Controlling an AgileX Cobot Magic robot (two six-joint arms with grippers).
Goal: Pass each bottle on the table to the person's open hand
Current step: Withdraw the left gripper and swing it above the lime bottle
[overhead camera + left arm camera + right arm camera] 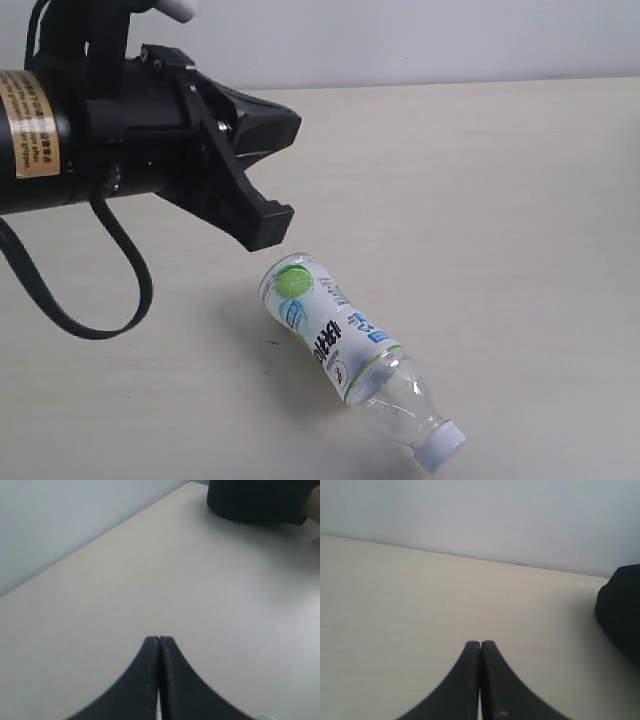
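Exterior view: my left arm [120, 140] fills left side, cable [100, 320] looped under it. Nothing between arm tip & lime bottle [335, 345]. Bottle lies on its side on table [520, 200], well below tip, cap pointing away from far edge. Left gripper [160, 639] pinched shut, empty; right gripper [480, 642] same. Dark sleeve [255, 500] near table edge. Pale beige top, grey wall [450, 40] behind.

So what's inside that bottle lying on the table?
The bottle lies on its side on the table. Its clear neck end looks empty; no drink shows there. The label wraps the rest, so the inside there is hidden.
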